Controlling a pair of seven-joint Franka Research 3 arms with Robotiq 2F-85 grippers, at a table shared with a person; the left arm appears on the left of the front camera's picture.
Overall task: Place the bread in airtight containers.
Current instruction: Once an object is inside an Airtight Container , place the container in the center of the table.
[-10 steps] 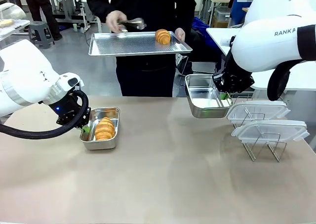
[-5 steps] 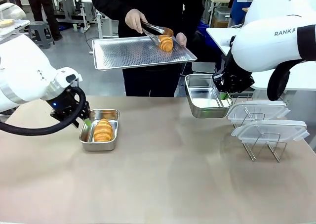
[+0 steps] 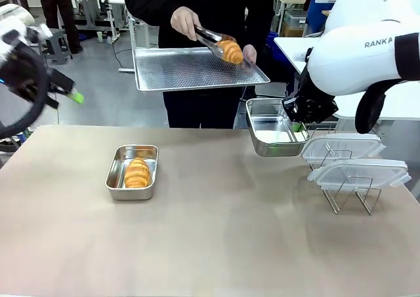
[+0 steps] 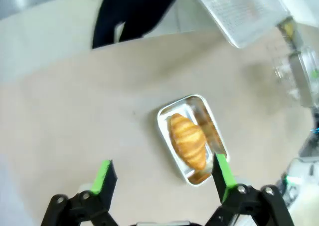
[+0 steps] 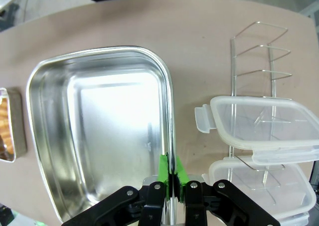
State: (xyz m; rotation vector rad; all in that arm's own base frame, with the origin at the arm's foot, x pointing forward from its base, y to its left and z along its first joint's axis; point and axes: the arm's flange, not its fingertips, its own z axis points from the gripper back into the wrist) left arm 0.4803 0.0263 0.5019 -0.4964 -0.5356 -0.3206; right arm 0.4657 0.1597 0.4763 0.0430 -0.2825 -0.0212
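One croissant (image 3: 138, 172) lies in a steel tub (image 3: 115, 174) on the table's left half. My left gripper (image 3: 65, 92) hangs open, high above and left of it, holding nothing. From the left wrist, its green pads (image 4: 103, 176) stand wide apart over the croissant (image 4: 188, 140) and tub (image 4: 162, 125) far below. My right gripper (image 3: 298, 123) is shut on the rim of an empty tub (image 3: 269, 138) held tilted above the table; the right wrist view has my right gripper (image 5: 171, 173) pinching the wall of that tub (image 5: 114, 131). A person holds a second croissant (image 3: 230, 50) in tongs.
The person holds a perforated metal tray (image 3: 190, 71) over the far edge. Two clear lids (image 3: 341, 147) (image 3: 359, 172) rest on a wire rack (image 5: 259, 51) at the right, close beside the held tub. Bare table spreads across the middle and front.
My left gripper let go of the tub with the croissant, opened, and rose away up and left. The person gripped the second croissant with tongs and lifted it off the tray.
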